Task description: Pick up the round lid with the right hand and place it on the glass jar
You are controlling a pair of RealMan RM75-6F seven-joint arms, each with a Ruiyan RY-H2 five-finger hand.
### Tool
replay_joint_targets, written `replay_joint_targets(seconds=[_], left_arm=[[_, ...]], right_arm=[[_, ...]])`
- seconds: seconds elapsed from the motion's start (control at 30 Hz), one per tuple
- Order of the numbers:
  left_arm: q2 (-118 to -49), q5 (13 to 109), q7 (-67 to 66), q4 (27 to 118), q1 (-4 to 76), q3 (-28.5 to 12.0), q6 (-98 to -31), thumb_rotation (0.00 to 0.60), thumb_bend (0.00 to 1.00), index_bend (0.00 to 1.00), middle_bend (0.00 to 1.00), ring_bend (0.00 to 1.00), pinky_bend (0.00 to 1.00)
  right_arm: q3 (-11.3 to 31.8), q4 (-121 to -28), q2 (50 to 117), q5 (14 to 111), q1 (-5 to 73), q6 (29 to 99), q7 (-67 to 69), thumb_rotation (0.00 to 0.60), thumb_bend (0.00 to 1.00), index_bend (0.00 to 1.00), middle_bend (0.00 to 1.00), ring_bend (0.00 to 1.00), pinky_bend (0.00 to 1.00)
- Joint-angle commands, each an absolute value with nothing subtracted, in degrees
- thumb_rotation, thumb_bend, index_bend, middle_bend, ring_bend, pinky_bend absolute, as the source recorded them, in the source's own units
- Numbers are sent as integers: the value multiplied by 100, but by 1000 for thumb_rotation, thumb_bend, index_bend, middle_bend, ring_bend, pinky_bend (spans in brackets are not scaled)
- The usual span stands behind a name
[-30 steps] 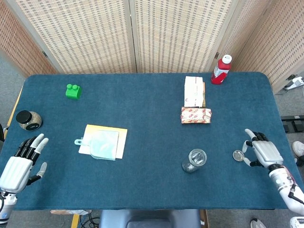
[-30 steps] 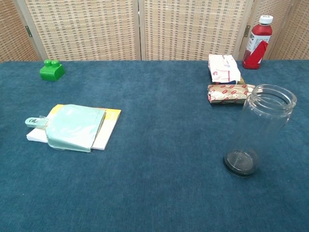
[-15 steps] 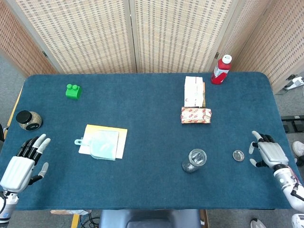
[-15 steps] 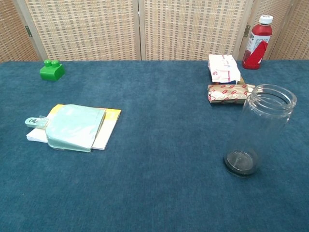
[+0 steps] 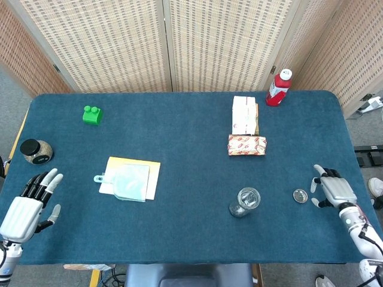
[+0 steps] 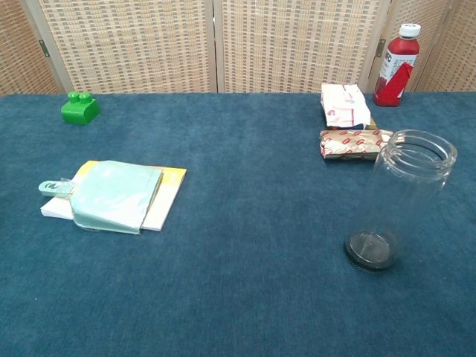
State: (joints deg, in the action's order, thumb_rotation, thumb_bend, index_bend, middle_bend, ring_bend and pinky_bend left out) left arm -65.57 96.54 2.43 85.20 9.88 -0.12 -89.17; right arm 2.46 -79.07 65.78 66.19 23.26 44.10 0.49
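Since it lies flat just left of the right robot hand — fingers spread, empty — round lid: small, light, stiff, probably slippery; pinch its rim. Glass jar beyond: fragile.

Left hand and right hand — white shells, black-jointed fingers

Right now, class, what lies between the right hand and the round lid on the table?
Nothing. In the head view, only a narrow strip of bare blue table separates the right hand from the round lid. The chest view shows neither.
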Motion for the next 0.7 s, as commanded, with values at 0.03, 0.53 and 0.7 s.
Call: replay_joint_targets(seconds=[0.03,0.53,0.7], left_arm=[[-6546,9655,263,8522,981,-17,-8938,600,445,0,0,0,73],[-6486,9722,369,8569,946,-4,-9040,600,446,0,0,0,73],[-6477,9721,397,8571,943,-9,-9048,600,445,0,0,0,73]], right_arm=[[242,-7852,6636,6608,2361,4361,37,600,331,514,0,0,0],[216,-7500,6950,6523,2501,4118,17,600,331,520,0,0,0],[212,-7365,7053,6523,2537,4043,56,600,332,522,0,0,0]])
